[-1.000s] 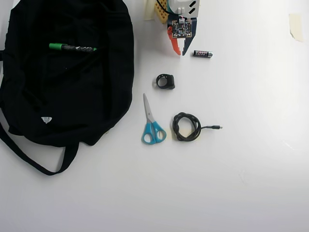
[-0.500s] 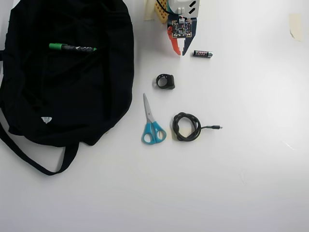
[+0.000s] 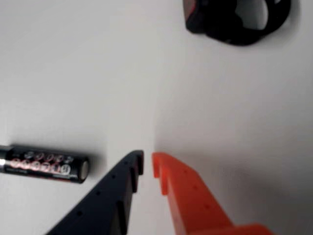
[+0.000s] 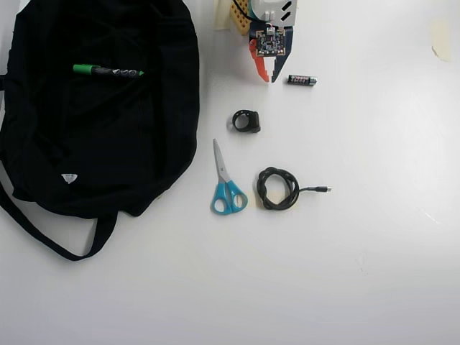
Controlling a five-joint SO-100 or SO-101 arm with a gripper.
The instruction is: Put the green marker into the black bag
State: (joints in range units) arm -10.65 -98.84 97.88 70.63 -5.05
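Note:
The green marker lies on top of the black bag near the bag's upper part, green cap to the left in the overhead view. The bag lies flat at the left, straps trailing to the lower left. My gripper is at the top centre, well right of the bag, and holds nothing. In the wrist view the gripper has a black finger and an orange finger with tips nearly touching just above the white table. Marker and bag are out of the wrist view.
A small black battery lies just right of the gripper, also in the wrist view. A black ring-shaped part lies below it. Blue-handled scissors and a coiled black cable lie mid-table.

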